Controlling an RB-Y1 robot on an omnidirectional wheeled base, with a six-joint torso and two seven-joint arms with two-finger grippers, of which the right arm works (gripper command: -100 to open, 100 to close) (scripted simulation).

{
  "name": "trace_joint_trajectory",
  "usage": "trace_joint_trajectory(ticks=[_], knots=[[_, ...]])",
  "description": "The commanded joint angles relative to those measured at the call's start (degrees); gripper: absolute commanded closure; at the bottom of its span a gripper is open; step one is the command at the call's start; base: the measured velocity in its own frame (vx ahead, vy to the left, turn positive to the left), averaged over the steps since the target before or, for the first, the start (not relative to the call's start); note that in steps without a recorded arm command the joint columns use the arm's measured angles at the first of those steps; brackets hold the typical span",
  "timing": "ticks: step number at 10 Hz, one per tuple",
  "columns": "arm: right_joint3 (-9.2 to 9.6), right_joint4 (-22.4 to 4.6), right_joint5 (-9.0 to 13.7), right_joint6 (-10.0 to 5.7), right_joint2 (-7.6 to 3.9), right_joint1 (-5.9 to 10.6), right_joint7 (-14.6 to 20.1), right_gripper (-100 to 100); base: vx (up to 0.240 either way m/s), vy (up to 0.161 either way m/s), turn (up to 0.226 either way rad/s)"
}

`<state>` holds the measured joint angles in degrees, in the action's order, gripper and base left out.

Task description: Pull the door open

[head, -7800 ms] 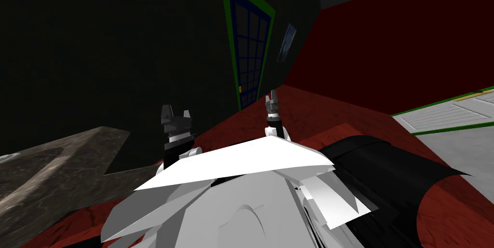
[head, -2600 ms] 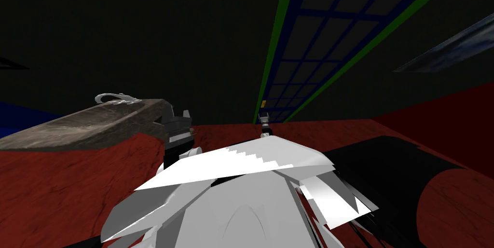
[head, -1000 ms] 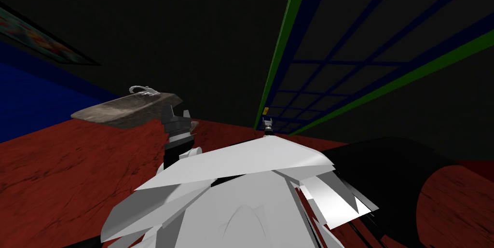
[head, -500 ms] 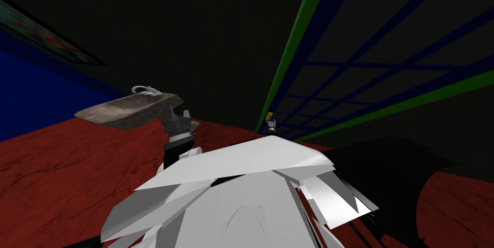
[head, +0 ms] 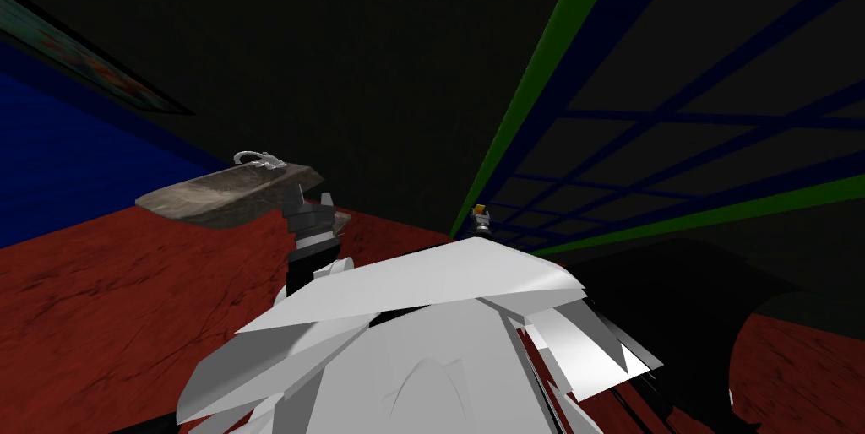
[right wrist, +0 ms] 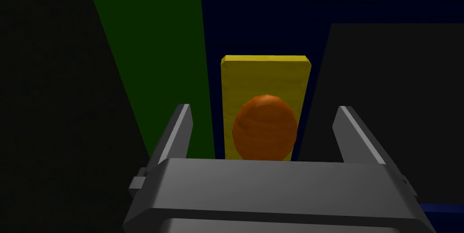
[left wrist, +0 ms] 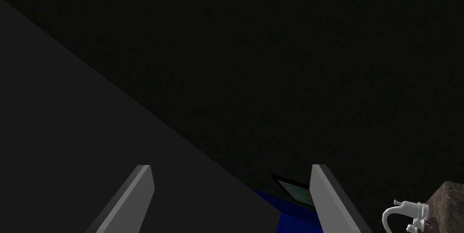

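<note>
Fingers [right wrist: 179, 130] of the right gripper [right wrist: 263, 107] stand wide apart and hold nothing. An orange knob [right wrist: 265, 128] sits centred in the gap between them, just past the dark gripper body, with clear space on either side, so neither finger touches it. How far the tips reach along the knob cannot be told. The knob is mounted on an upright yellow plate [right wrist: 265, 74], which is fixed to the dark blue edge of the door [right wrist: 272, 12]. Just beside that edge runs the green frame [right wrist: 149, 40]. From the head camera the door shows a grid of dark panes and rises right in front of the robot. The left gripper [left wrist: 231, 167] is raised well apart from the door, its fingers spread wide and holding nothing, near a stone counter [head: 220, 192] with a pale tap [head: 258, 159] beyond it
</note>
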<state>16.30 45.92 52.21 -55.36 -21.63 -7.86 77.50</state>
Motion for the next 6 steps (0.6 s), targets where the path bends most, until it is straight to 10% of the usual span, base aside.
trace_joint_trajectory(ticks=[1, 2, 6], knots=[[0.0, 0.0, 0.0, 0.0, 0.0, 0.0, 0.0, -100, 0.074, -0.012, -0.003], [0.0, 0.0, 0.0, 0.0, 0.0, 0.0, 0.0, 100, -0.027, 0.012, -0.002], [0.0, 0.0, 0.0, 0.0, 0.0, 0.0, 0.0, 100, -0.012, -0.001, 0.0]])
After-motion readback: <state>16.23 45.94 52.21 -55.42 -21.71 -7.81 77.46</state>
